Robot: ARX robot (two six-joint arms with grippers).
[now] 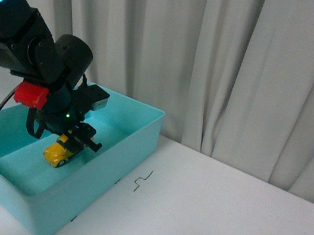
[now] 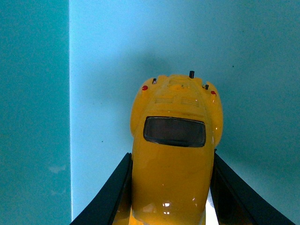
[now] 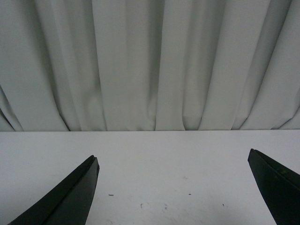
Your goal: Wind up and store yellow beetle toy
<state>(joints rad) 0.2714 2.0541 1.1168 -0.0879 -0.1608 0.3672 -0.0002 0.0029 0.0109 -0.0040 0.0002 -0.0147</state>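
Note:
The yellow beetle toy [image 1: 57,153] is inside the turquoise bin [image 1: 137,127], low over its floor, nose tilted down. My left gripper [image 1: 78,139] is shut on it from above. In the left wrist view the yellow beetle toy [image 2: 173,154] fills the middle, its dark window facing the camera, with one black finger [image 2: 108,197] pressed to each side. Whether its wheels touch the bin floor I cannot tell. My right gripper [image 3: 173,164] stands open over bare white table, nothing between its fingers; it is out of the front view.
The bin sits at the table's left, its far end back by the curtains. A white table [image 1: 218,218] stretches to the right, with a small dark mark [image 1: 143,181]. Grey curtains [image 1: 226,63] hang behind.

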